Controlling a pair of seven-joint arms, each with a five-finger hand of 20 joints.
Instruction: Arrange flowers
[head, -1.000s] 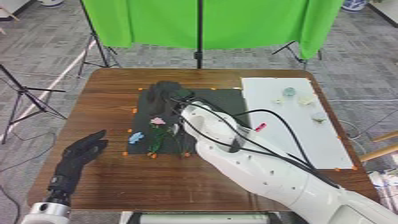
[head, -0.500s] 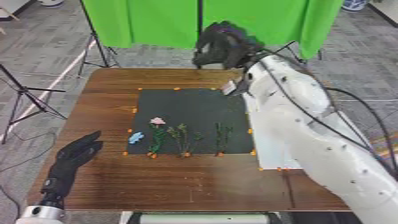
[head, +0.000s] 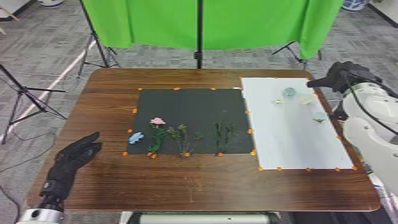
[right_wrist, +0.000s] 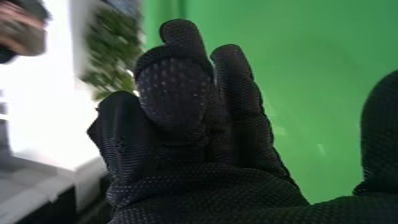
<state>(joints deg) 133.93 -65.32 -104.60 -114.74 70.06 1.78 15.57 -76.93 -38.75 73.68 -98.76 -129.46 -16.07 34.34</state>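
Observation:
On the black mat (head: 191, 105) lie a pink flower (head: 157, 121) on a green stem, a blue flower (head: 136, 137) at the mat's left edge, and several green stems (head: 222, 137) along its lower part. Small pale flower heads (head: 289, 92) rest on the white sheet (head: 298, 140). My right hand (head: 342, 77) is at the table's far right corner, beside the sheet and apart from the flowers. In the right wrist view the right hand (right_wrist: 191, 115) has its fingers mostly curled and holds nothing. My left hand (head: 75, 151) rests open over the table's left side.
The brown table (head: 191, 185) surrounds the mat and sheet, both edged with orange tape pieces. A green cloth (head: 258, 25) hangs beyond the far edge, with black stands (head: 199, 56) behind and beside the table.
My right hand swept from over the mat to above the table's far edge, then right to the far right corner, uncovering the mat and the sheet. The left hand hardly moved.

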